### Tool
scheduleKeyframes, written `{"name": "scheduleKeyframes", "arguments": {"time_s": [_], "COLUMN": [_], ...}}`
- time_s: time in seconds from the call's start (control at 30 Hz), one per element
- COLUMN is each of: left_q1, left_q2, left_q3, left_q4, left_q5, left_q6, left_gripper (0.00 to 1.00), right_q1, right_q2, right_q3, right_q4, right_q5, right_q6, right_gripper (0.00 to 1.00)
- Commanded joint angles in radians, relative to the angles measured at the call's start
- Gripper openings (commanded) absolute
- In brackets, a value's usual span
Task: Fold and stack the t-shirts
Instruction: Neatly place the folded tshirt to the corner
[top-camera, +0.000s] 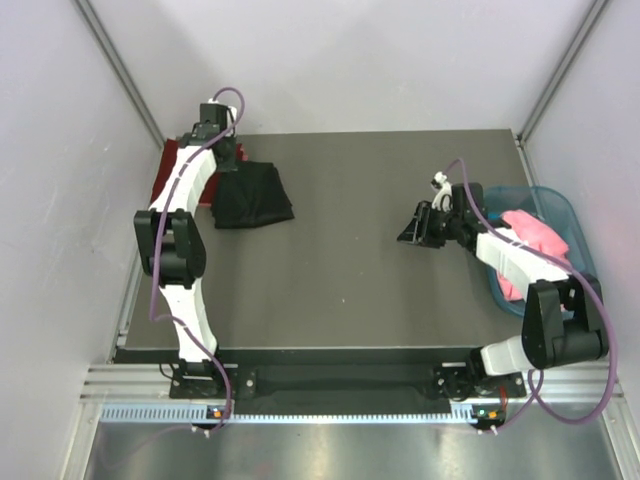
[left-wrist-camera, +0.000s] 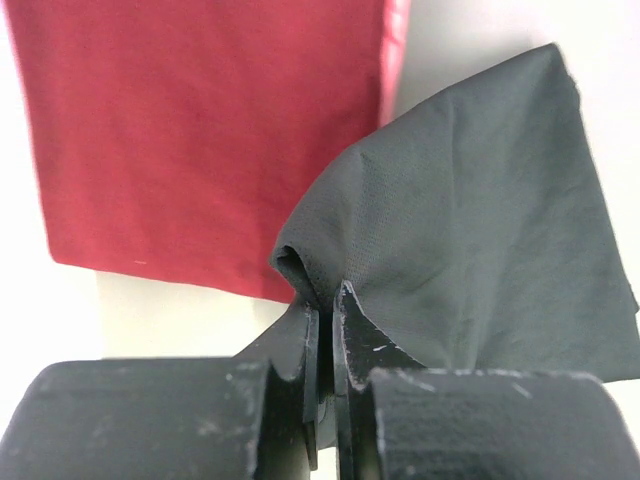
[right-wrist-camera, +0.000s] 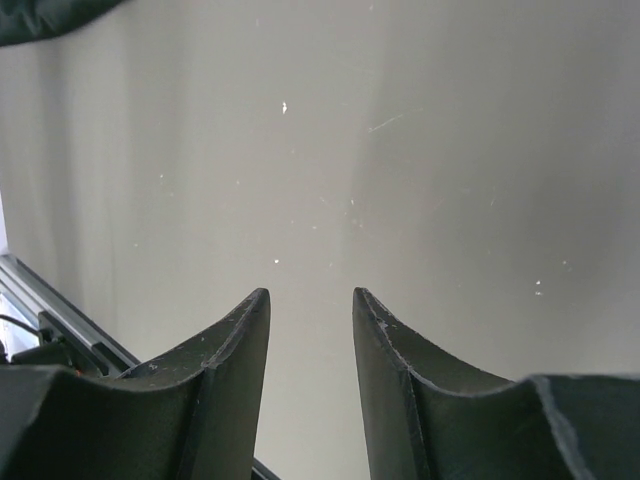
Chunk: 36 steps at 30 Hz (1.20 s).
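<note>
Pinching a fold of the black t-shirt (left-wrist-camera: 470, 230) at the far-left corner of the tabletop (top-camera: 350, 280), our left fingers (left-wrist-camera: 352, 325) hold it beside the dark red t-shirt (left-wrist-camera: 200, 130), likely for stacking; our right fingers (right-wrist-camera: 240, 345) hover parted, empty.

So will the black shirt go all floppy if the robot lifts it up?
Probably floppy: the black shirt puckers into a soft peak where the left jaws pinch it. Likely light, as that thin pinch holds the fold up. Its creases suggest pushing would wrinkle it.
</note>
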<state>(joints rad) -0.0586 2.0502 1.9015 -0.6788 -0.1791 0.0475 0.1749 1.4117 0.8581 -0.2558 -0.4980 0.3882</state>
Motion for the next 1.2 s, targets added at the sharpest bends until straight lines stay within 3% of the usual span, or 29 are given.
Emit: {"name": "scheduleKeyframes", "arguments": {"time_s": [0.0,0.5,0.8,1.0,1.17], "left_q1": [0.011,0.084,0.173,0.241,0.275], "left_q2": [-0.061,0.024,0.116,0.22,0.381], "left_q3": [0.06,0.261,0.326,0.289,0.43], "left_q4": [0.1,0.199,0.229,0.318,0.341], "left_q5": [-0.071,-0.134,-0.047,0.032,0.012], "left_q6": [0.066,0.166,0.183,0.16,0.124], "left_gripper": [0.0,0.0,0.0,0.0,0.05], "right_q1": [0.002,-0.021,-0.046,-0.046,-0.046], "right_q2": [0.012,0.064,0.076,0.087,0.108], "right_q3": [0.055,0.082,0.099,0.088,0.094], "right_q4": [0.027,0.043,0.041,0.05,0.049], "right_q5": [-0.007,-0.007,-0.01,-0.01,0.004], "right_q6": [-0.026,-0.035,-0.037,-0.038,-0.043], "right_gripper": [0.4,0.4,0.4,0.4,0.4]}}
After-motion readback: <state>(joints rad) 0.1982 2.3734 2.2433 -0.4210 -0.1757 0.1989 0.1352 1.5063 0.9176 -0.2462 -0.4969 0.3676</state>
